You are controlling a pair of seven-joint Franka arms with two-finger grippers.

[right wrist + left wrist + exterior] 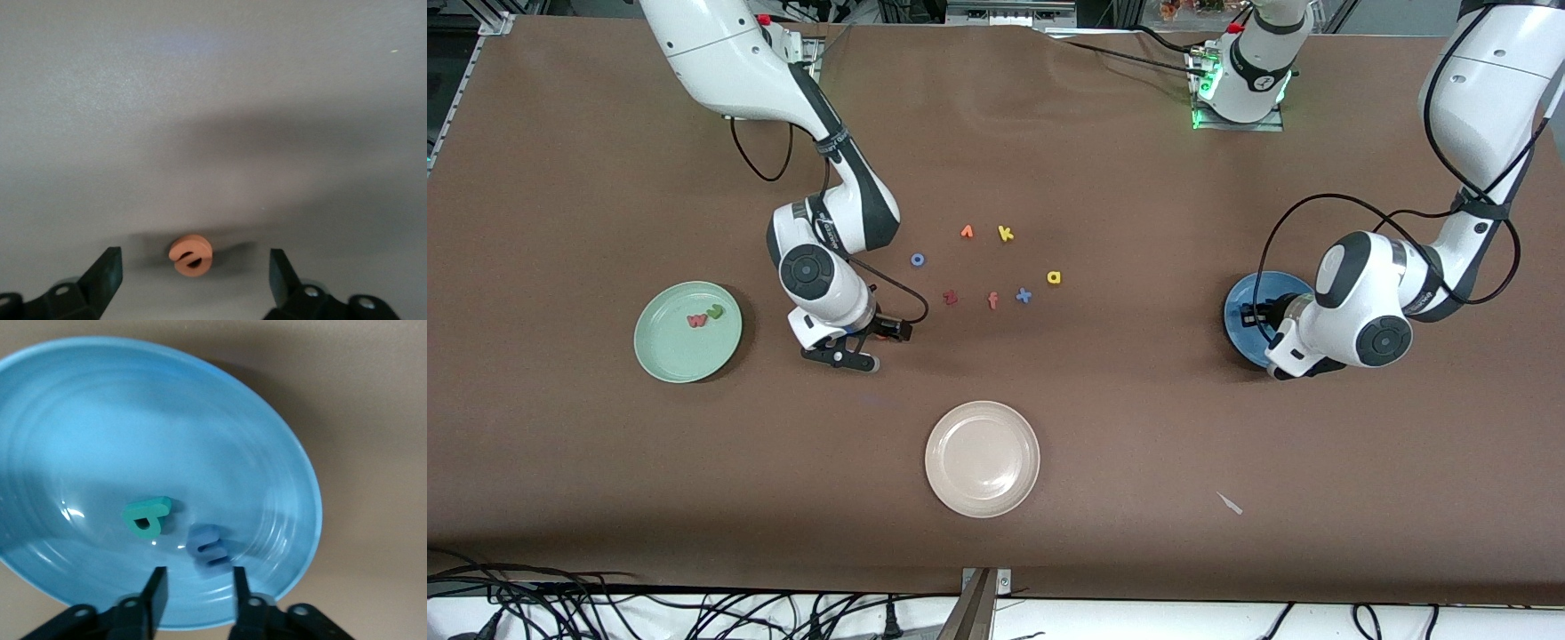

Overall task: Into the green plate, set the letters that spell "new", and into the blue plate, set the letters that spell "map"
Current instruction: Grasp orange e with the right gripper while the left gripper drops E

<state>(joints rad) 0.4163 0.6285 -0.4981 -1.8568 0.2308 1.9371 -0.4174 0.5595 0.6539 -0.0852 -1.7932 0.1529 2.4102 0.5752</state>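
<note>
A brown worktop (1103,427) carries three plates and scattered foam letters. The left gripper (197,587) hangs over the blue plate (280,453) at the left arm's end, its fingers apart and holding nothing; directly below them the blue m (208,545) lies in the plate beside the teal p (147,517). The yellow a (1054,277) lies out on the worktop among the spare letters, so "map" lacks one letter. At the right arm's end, the green plate (667,356) holds the salmon-pink w (695,321) and the olive-green n (715,312). The right gripper (193,277) sits low over bare worktop between that plate and the letter cluster, fingers wide apart, with the orange e (191,255) lying between them, not yet gripped. To do this pick well, the fingers probably should drop straight down until the tips nearly touch the worktop, keeping the e centred, then close gently across its width so the soft foam does not squirt sideways. A cream-white plate (983,458) sits nearest the front camera.
</note>
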